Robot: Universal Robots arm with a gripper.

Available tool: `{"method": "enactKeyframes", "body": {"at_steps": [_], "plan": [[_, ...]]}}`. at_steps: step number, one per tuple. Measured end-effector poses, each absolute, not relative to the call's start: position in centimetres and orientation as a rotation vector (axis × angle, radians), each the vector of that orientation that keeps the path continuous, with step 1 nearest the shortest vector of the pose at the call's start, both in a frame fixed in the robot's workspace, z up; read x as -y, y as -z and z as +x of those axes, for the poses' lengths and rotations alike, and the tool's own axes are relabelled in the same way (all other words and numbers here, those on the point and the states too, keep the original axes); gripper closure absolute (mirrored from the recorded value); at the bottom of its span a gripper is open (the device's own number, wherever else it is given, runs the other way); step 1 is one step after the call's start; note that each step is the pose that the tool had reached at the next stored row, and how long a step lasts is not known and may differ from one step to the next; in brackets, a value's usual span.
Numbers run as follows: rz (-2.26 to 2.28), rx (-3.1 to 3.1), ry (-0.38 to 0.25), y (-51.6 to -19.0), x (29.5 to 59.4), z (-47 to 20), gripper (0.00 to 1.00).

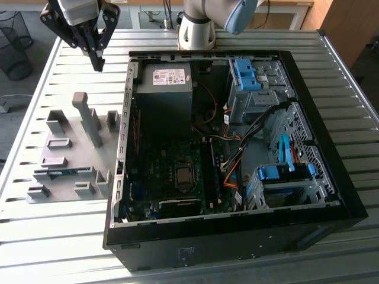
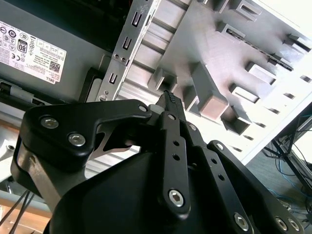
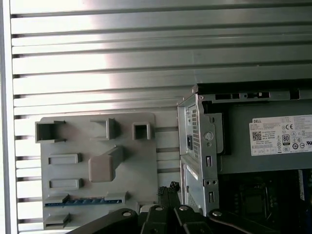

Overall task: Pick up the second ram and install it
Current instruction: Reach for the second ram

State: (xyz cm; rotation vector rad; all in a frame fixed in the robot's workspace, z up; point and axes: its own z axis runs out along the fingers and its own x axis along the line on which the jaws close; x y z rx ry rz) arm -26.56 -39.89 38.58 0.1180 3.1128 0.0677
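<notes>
In the exterior view, the black robot gripper (image 1: 98,59) hangs above the slatted metal table (image 1: 59,236), near the far end of the flat grey plastic fixture plate (image 1: 74,133). Its fingers are pressed together to a point with nothing between them. The second ram (image 1: 59,173), a thin long blue circuit-board stick, stands on edge in a slot near the plate's near end, well apart from the gripper. Standing this way probably leaves its upper edge free for a grasp. Beside the plate lies the open black computer case (image 1: 237,236) with the green motherboard (image 1: 160,171) facing up, which I judge gives access from above.

In the second wrist view, the fingers (image 2: 173,131) meet at their tips, empty, over the plate's edge.

In the first wrist view, the second ram (image 3: 83,201) sits seated between grey blocks, and the gripper (image 3: 168,187) is just beside the plate, next to the case wall (image 3: 195,146).
</notes>
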Motion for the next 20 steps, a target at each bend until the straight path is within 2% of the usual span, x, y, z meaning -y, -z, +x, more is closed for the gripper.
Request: {"method": "enactKeyframes", "body": {"at_steps": [20], "plan": [[0.118, -3.114, -0.068, -38.5, 39.9, -28.3, 0.90]]}}
